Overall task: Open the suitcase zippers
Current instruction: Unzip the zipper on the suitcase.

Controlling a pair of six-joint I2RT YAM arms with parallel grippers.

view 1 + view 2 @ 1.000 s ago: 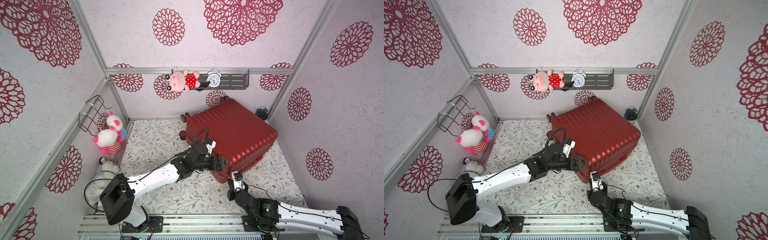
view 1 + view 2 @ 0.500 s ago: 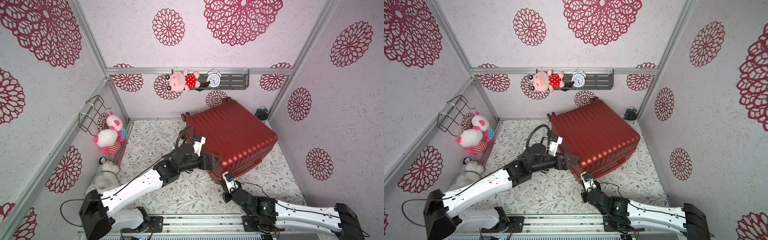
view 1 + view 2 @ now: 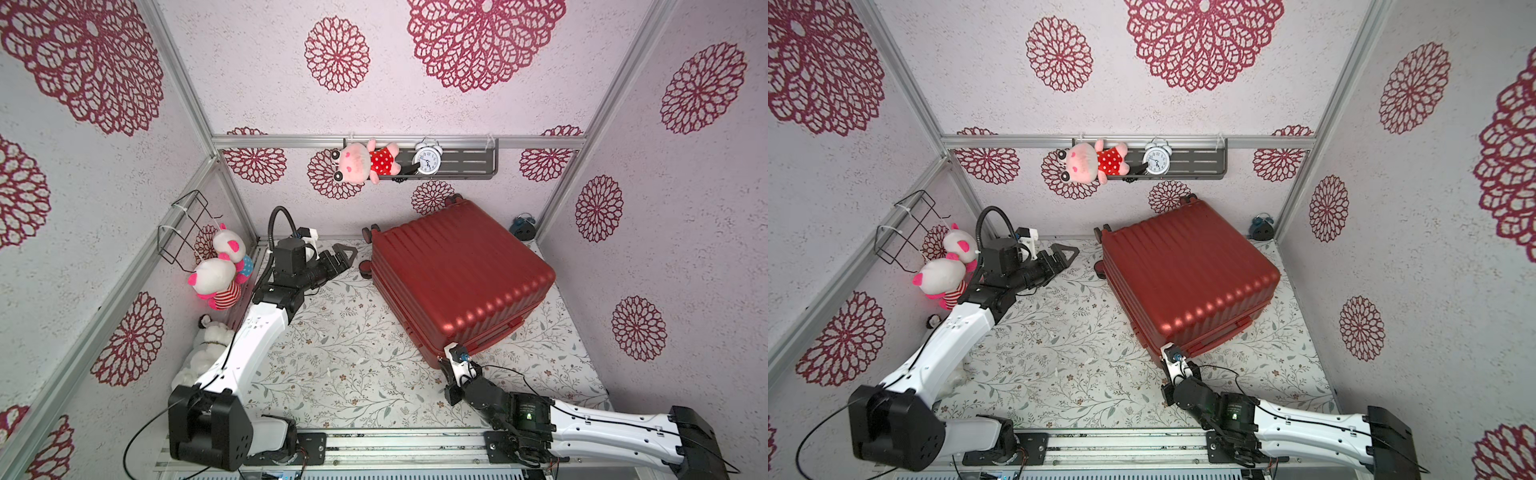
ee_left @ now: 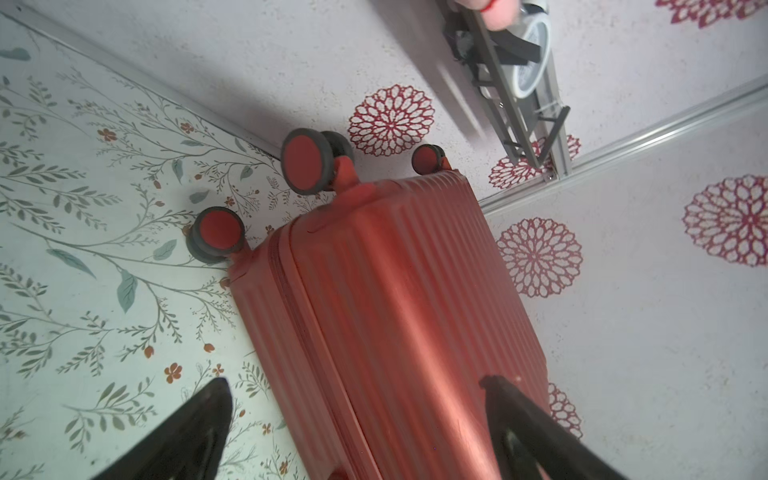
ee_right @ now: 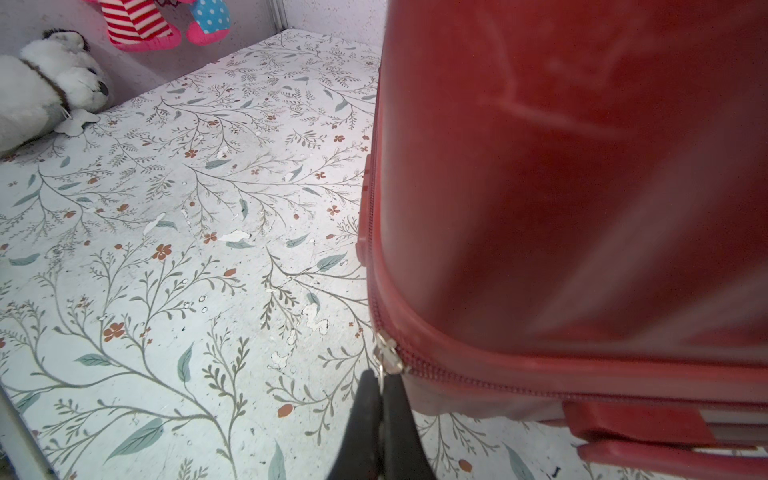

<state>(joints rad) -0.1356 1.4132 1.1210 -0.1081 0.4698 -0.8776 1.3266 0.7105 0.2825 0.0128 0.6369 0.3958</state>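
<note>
The dark red ribbed suitcase [image 3: 457,274] [image 3: 1187,266] lies flat on the floral floor, wheels toward the back wall. Its zippers run as a dark red track [image 5: 478,380] round the seam, and a silver slider [image 5: 388,357] sits at the near corner. My right gripper [image 5: 380,380] is shut on the slider's pull tab, pressed against that corner [image 3: 444,362] [image 3: 1163,353]. My left gripper [image 3: 347,253] [image 3: 1069,253] hangs open, holding nothing, left of the suitcase and apart from it. In the left wrist view, that gripper [image 4: 353,382] faces the suitcase [image 4: 395,311] and its wheels [image 4: 307,160].
Plush toys [image 3: 220,270] hang under a wire basket [image 3: 187,226] on the left wall, and a white plush [image 5: 45,83] lies on the floor below. A back-wall shelf [image 3: 453,164] holds a pink plush and an alarm clock. A small blue clock [image 3: 523,226] stands in the back right corner.
My left arm has pulled back and to the left, away from the suitcase's near edge. My right gripper, still shut, has shifted slightly left at the near corner.
</note>
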